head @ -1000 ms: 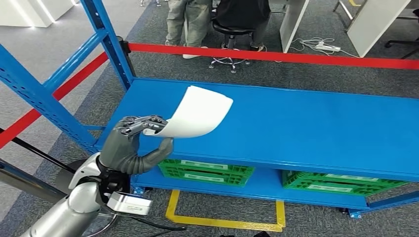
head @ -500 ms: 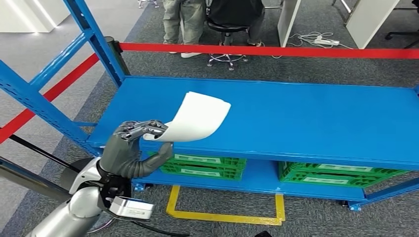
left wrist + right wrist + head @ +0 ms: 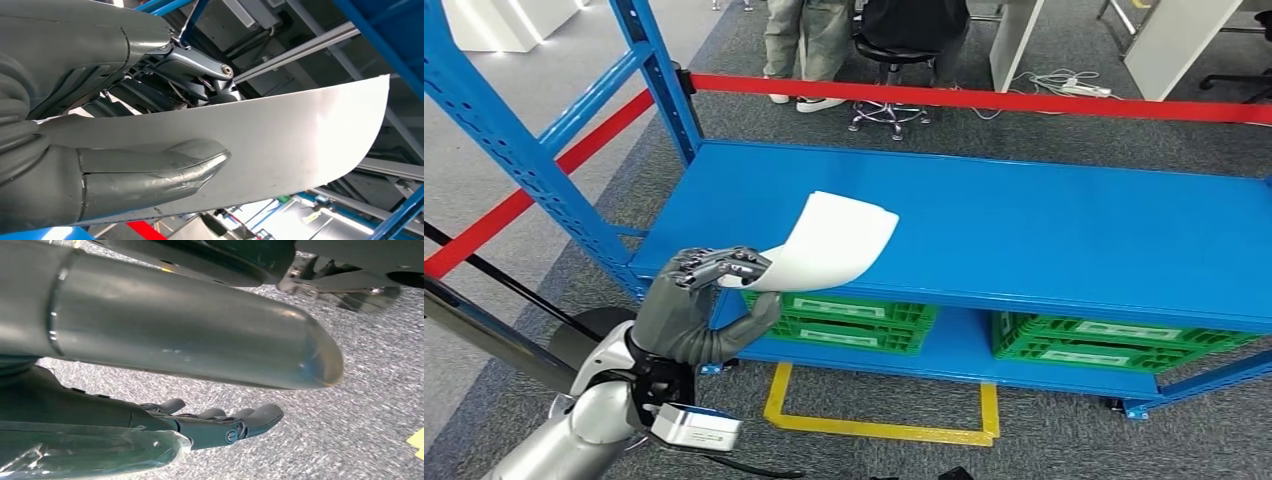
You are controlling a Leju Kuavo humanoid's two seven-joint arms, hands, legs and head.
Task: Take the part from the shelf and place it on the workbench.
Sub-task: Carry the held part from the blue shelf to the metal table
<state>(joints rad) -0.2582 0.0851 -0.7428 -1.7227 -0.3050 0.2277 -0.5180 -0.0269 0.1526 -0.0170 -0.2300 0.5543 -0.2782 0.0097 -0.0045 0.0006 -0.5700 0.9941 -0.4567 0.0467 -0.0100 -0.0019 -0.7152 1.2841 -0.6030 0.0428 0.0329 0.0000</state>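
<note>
Broadly, a blue shelf (image 3: 1044, 230) spans the head view, its upper deck bare blue, with green crates (image 3: 844, 322) on the lower level and a red barrier tape (image 3: 984, 100) behind it toward twelve o'clock. Beyond the tape a person (image 3: 799, 45) stands beside a stool (image 3: 889, 70). At about eight o'clock the left hand (image 3: 699, 300) pinches the white curved part (image 3: 832, 240) by its near edge, thumb under and fingers over, lifting it above the shelf's front-left corner. Hanging over grey carpet, the right hand (image 3: 220, 425) holds nothing, its fingers loosely extended.
</note>
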